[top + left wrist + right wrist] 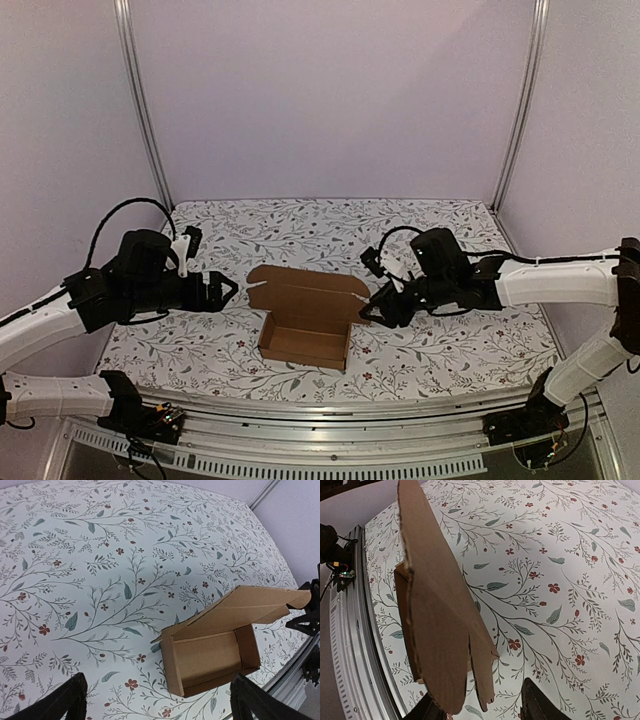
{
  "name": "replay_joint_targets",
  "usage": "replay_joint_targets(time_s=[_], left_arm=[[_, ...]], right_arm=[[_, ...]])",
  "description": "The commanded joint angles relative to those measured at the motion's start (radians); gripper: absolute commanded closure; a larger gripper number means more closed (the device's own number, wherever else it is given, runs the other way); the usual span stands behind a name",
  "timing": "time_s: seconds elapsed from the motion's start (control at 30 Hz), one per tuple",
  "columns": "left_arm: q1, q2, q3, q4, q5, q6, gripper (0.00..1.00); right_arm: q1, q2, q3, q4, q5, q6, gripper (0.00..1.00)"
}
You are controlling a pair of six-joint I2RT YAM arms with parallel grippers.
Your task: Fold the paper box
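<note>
Top external view shows the paper box (305, 335) on the flowered table (450, 230), between the two arms and in the near half of the table. It is already a shallow tray (215, 655) with its lid (245, 607) half raised from the far wall.

The left gripper (230, 293) hangs near the box's left side but apart from it. Its fingers (75, 700) are wide apart and nothing is between them. The right gripper (375, 310) is at the right end of the lid. In the right wrist view its fingers (540, 702) are also apart, with the lid's side flap (482, 665) hanging just in front of them. A gap shows beside the flap, so I judge they are not clamped on it.

What can go wrong, in my opinion:
- The box is light and no gripper holds it down. A push on the lid from the right can slide or turn the whole box on the cloth.
- If the right fingers close only on the edge of the thin flap, the cardboard can slip out or crease at a wrong place.
- When the lid comes down, the side flaps can stay outside the tray walls instead of going inside, and then the lid does not close.

As for the contents, the tray is empty; the left wrist view shows only its bare brown floor and walls.
</note>
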Motion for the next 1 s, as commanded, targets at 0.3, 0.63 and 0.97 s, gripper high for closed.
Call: replay_joint_targets(time_s=[0.3, 0.63, 0.97], left_arm=[[0.002, 0.004, 0.007, -0.011, -0.015, 0.000, 0.02], [0.002, 0.053, -0.021, 0.030, -0.020, 0.008, 0.02], [0.002, 0.099, -0.112, 0.240, 0.019, 0.063, 0.03]], right_arm=[[-0.007, 0.049, 0.025, 0.017, -0.042, -0.026, 0.83], [-0.006, 0.015, 0.001, 0.016, -0.047, -0.057, 1.00], [-0.007, -0.059, -0.012, -0.054, -0.099, -0.153, 1.00]])
